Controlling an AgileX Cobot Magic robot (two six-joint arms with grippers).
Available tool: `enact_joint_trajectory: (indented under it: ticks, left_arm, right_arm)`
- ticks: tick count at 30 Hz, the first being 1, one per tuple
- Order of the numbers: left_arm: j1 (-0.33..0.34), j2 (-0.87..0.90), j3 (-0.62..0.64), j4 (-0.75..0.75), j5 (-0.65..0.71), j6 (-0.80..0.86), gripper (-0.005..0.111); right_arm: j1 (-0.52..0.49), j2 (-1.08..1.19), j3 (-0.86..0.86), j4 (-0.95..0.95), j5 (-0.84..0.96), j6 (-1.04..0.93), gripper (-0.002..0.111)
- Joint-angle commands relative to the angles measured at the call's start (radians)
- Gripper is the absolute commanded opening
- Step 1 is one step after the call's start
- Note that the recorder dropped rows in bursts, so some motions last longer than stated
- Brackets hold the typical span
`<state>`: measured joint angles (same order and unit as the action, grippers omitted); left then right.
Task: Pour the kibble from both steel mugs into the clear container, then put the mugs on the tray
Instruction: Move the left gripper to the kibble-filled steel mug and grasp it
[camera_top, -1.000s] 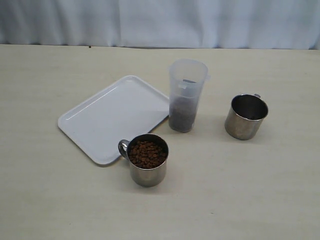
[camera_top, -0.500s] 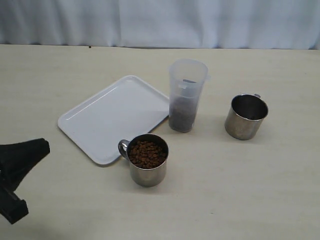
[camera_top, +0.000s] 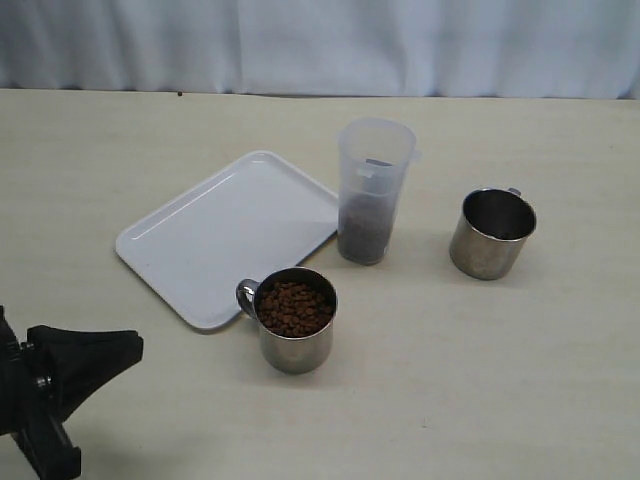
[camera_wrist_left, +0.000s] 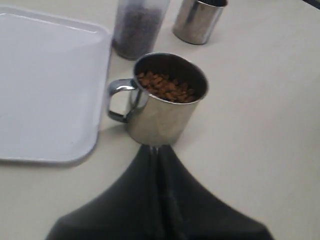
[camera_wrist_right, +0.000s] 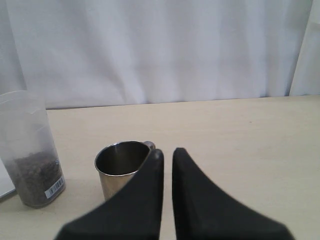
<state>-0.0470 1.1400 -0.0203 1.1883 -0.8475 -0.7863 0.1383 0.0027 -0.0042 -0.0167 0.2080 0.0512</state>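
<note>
The table (camera_top: 480, 400) carries everything. On it the tray (camera_top: 215, 235) lies bare and flat, left of centre in the exterior view. The clear container (camera_top: 372, 190) stands upright just beside the tray's right corner, with a dark layer of pellets already in its bottom. The empty mug (camera_top: 490, 235) stands well apart to the container's right. The full mug (camera_top: 296, 345) sits near the front edge of the tray, its handle (camera_wrist_left: 116, 100) turned toward the tray.

The left gripper (camera_wrist_left: 155, 155) is low at the near left, pointing at the full mug with its tips still well short of the mug's wall. Its fingers are pressed together and it holds nothing. The right gripper (camera_wrist_right: 166, 155) hangs in front of the empty mug, closed to a sliver and equally empty-handed.

The step in hand looks like the reach for the full mug. The jaws must spread before they arrive (closed tips would only shove the mug along). A firm, level grip matters, since the kibble (camera_top: 294, 307) reaches close to the rim. The container is taller than the mug and narrow-mouthed, so the mug should go up above its lip before being tipped slowly.
</note>
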Motion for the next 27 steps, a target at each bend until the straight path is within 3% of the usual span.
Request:
enact_joint_trajectory:
  ticks: [1, 3, 6, 8, 12, 14, 17, 23, 27]
  left_arm:
    - [0.0, 0.092, -0.005, 0.026, -0.12, 0.099, 0.0]
    - [-0.012, 0.164, -0.005, 0.026, -0.173, 0.182, 0.002]
    - [-0.121, 0.288, -0.005, -0.055, -0.197, 0.371, 0.011]
    - [-0.215, 0.382, -0.005, -0.169, -0.203, 0.526, 0.024]
    - [-0.32, 0.51, -0.016, -0.418, -0.251, 0.729, 0.053]
    - [-0.342, 0.544, -0.047, -0.452, -0.246, 0.729, 0.068]
    - [-0.349, 0.556, -0.109, -0.431, -0.187, 0.708, 0.079]
    - [-0.349, 0.557, -0.255, -0.253, -0.017, 0.467, 0.079]
    - [-0.349, 0.557, -0.327, -0.221, 0.044, 0.388, 0.079]
  right_arm:
    - [0.003, -0.003, 0.004, 0.002, 0.003, -0.006, 0.005]
    - [0.003, -0.003, 0.004, 0.002, 0.003, -0.006, 0.005]
    - [0.003, -0.003, 0.004, 0.002, 0.003, -0.006, 0.005]
    - [0.003, -0.003, 0.004, 0.002, 0.003, -0.006, 0.005]
    - [0.003, -0.003, 0.004, 0.002, 0.003, -0.006, 0.005]
    - [0.003, -0.003, 0.004, 0.002, 0.003, -0.006, 0.005]
    - [0.003, -0.003, 0.004, 0.002, 0.003, -0.006, 0.005]
    - [0.003, -0.003, 0.004, 0.002, 0.003, -0.006, 0.005]
    - [0.003, -0.003, 0.004, 0.002, 0.003, -0.006, 0.005]
